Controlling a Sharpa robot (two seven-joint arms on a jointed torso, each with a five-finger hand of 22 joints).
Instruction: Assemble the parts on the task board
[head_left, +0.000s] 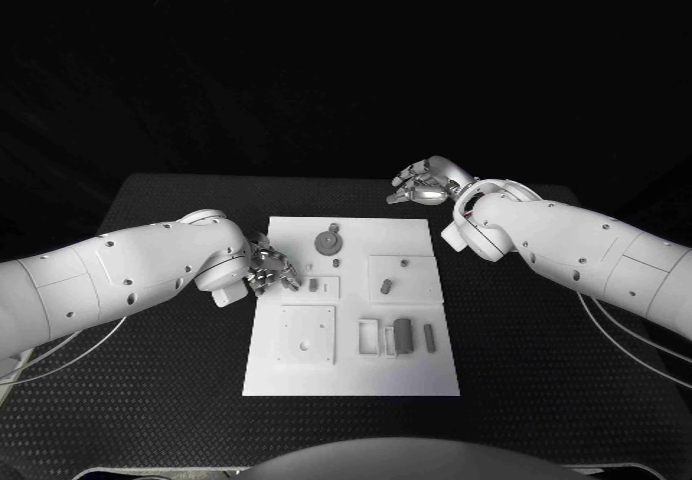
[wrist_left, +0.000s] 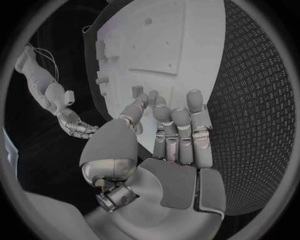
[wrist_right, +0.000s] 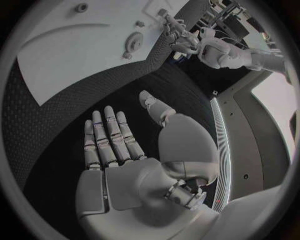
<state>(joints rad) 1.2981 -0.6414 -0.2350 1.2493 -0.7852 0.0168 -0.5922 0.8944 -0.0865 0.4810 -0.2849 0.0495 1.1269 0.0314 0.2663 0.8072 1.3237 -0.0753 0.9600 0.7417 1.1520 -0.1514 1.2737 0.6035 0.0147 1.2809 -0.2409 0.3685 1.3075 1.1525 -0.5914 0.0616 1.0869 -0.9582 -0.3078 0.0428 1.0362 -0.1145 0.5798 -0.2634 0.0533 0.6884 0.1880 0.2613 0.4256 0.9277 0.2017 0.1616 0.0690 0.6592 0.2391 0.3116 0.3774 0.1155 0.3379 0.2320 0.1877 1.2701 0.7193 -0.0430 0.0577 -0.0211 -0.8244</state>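
- Nearest to me lies the task board (head_left: 353, 375), its near edge close to my body; its near half carries a square plate (head_left: 307, 334) on the left and a row of slim parts (head_left: 398, 336) on the right.
- My left hand (head_left: 268, 270) hangs at the board's left edge, about level with its middle. The fingers are nearly closed and hold nothing; in the left wrist view the fingertips (wrist_left: 194, 95) reach over the board's rim.
- Just right of that hand sits a small upright part (head_left: 313, 285) in its seat, and beyond it the round gear-like part (head_left: 329, 240) lies on the far half.
- Further right, a short peg (head_left: 387, 285) stands in a square recess; whether it is fully seated I cannot tell.
- My right hand (head_left: 426, 184) hovers off the board's far right corner, over the black table (head_left: 173, 400), palm flat, fingers spread, gripping nothing.
- I judge this as the approach to a first pick: neither hand has a part. Next, my left hand should lower onto a part near the left edge and pinch it cleanly.
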